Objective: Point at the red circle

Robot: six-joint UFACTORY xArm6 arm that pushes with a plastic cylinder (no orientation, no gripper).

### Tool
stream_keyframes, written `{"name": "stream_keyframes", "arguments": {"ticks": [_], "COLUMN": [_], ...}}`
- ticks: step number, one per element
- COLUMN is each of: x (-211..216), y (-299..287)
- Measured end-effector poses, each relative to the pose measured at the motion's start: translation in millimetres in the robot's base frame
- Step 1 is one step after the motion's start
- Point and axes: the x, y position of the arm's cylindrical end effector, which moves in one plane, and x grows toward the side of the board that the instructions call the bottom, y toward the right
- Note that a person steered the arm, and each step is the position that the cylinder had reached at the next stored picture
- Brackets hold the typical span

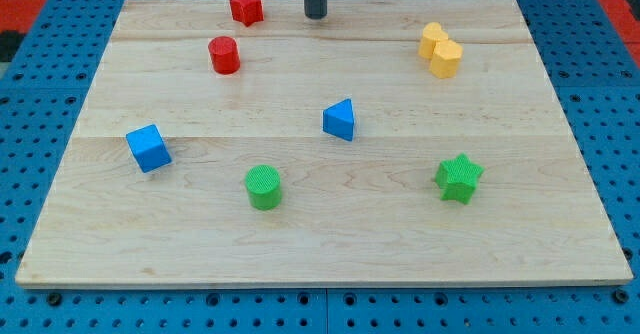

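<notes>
Green cylinder (264, 187) nearest; my tip (316, 16) upright at top, right of red circle (224, 55); no hand.

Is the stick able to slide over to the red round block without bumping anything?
Probably yes. My tip sits at the view's top, right of the red circle. The board between looks bare; the other red block lies above that path.
</notes>
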Motion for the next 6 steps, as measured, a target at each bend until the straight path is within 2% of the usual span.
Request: {"name": "stream_keyframes", "arguments": {"ticks": [1,2,4,5,6], "x": [10.1,60.8,114.7,114.7,120.0], "y": [0.0,-0.1,-20.4,-72.6,-81.5]}}
